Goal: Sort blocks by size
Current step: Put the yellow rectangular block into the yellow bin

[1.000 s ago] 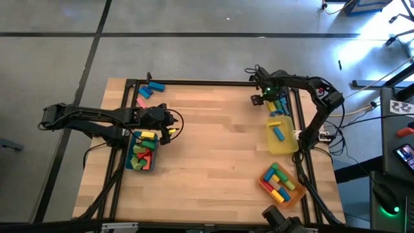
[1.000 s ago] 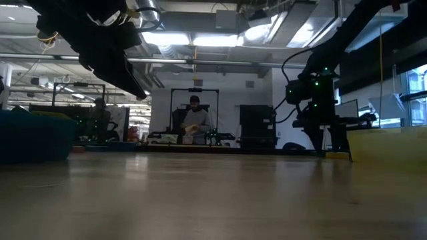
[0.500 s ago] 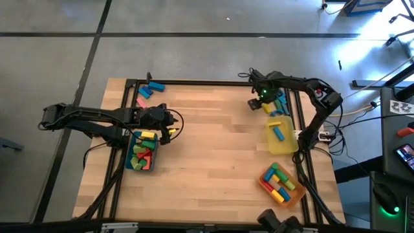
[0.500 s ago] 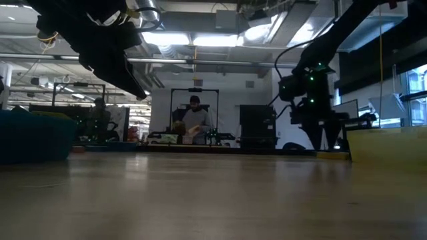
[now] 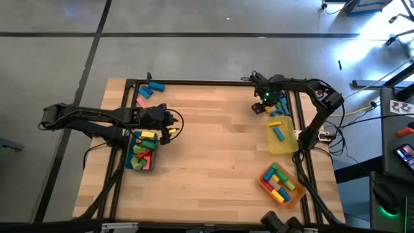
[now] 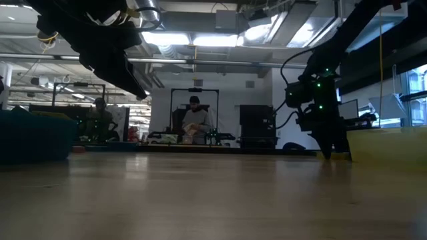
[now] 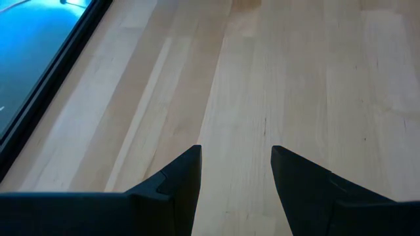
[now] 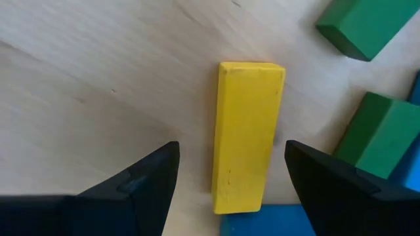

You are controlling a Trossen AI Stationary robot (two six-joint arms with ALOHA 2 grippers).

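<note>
The right pincer (image 8: 230, 177) hangs low over the loose blocks by the surface's far right corner, its fingers spread wide and empty on either side of a yellow bar (image 8: 245, 134) that lies flat on the wood, lined up lengthwise between them, likely so a close would catch its long sides. Green blocks (image 8: 384, 141) sit just beside the bar, a blue one touching its near end. A yellow tray (image 5: 283, 136) waits near by along the right edge, probably the bar's bin. The left pincer (image 7: 233, 177) idles open and empty over bare wood beside the teal tray (image 5: 143, 154) at the left edge.
</note>
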